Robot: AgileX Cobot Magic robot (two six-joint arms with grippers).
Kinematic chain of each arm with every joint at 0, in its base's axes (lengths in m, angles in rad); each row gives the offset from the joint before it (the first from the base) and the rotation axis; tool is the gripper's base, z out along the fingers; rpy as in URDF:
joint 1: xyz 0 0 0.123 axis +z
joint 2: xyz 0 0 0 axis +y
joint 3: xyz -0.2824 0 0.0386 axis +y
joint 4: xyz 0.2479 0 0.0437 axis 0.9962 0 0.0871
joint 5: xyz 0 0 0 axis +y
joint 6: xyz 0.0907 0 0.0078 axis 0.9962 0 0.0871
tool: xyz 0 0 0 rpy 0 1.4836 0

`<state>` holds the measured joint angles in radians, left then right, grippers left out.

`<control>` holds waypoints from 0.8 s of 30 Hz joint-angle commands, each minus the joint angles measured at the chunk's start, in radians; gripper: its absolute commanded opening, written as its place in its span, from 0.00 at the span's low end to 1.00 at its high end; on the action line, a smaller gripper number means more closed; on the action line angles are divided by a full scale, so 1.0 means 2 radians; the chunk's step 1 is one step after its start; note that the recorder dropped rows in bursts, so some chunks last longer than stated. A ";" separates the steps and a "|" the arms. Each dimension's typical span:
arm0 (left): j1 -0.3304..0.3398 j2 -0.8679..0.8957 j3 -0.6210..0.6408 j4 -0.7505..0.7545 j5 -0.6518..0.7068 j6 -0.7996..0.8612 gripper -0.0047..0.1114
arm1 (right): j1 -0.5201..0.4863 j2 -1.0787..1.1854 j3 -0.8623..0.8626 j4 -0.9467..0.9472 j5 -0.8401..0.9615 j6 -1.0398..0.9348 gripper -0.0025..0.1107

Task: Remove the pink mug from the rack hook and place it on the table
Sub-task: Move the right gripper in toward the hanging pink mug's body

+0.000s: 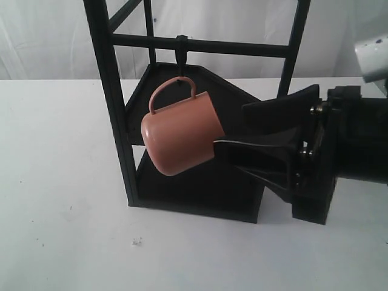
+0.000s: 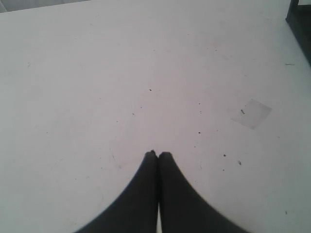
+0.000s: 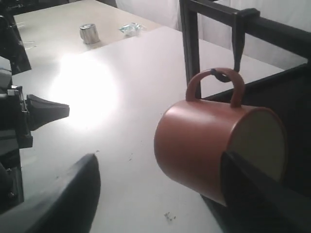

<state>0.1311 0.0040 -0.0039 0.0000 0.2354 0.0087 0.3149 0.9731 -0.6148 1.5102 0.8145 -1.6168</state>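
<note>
The pink mug (image 1: 180, 134) hangs tilted by its loop handle from the rack hook (image 1: 180, 57), its mouth turned toward my right gripper (image 1: 230, 125). That gripper is open. One finger reaches the mug's rim (image 3: 252, 182); the other finger (image 3: 73, 194) stands well apart over the table (image 1: 60, 182). In the right wrist view the mug (image 3: 204, 145) shows its cream inside, and the hook (image 3: 238, 48) passes through the handle. My left gripper (image 2: 158, 154) is shut on nothing above bare tabletop, away from the mug.
The black frame rack (image 1: 112, 91) stands on the table with two dark shelves behind the mug. A small metal cup (image 3: 89, 33) and a crumpled foil piece (image 3: 130, 29) lie far off. The rack's corner (image 2: 299, 19) edges the left wrist view.
</note>
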 commanded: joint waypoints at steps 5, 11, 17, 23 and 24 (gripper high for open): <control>-0.002 -0.002 0.002 0.000 -0.001 -0.004 0.04 | 0.002 0.049 -0.002 0.043 0.012 -0.070 0.60; -0.002 -0.002 0.002 0.000 -0.001 -0.004 0.04 | 0.002 0.078 -0.002 0.043 0.024 -0.072 0.60; -0.002 -0.002 0.002 0.000 -0.001 -0.004 0.04 | 0.002 0.106 -0.002 0.043 0.055 -0.090 0.60; -0.002 -0.002 0.002 0.000 -0.001 -0.004 0.04 | 0.016 0.134 -0.002 0.055 0.063 -0.093 0.60; -0.002 -0.002 0.002 0.000 -0.001 -0.004 0.04 | 0.023 0.139 -0.002 0.055 0.059 -0.094 0.60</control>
<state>0.1311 0.0040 -0.0039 0.0000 0.2354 0.0087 0.3347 1.2274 -0.6148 1.6051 0.9326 -1.7870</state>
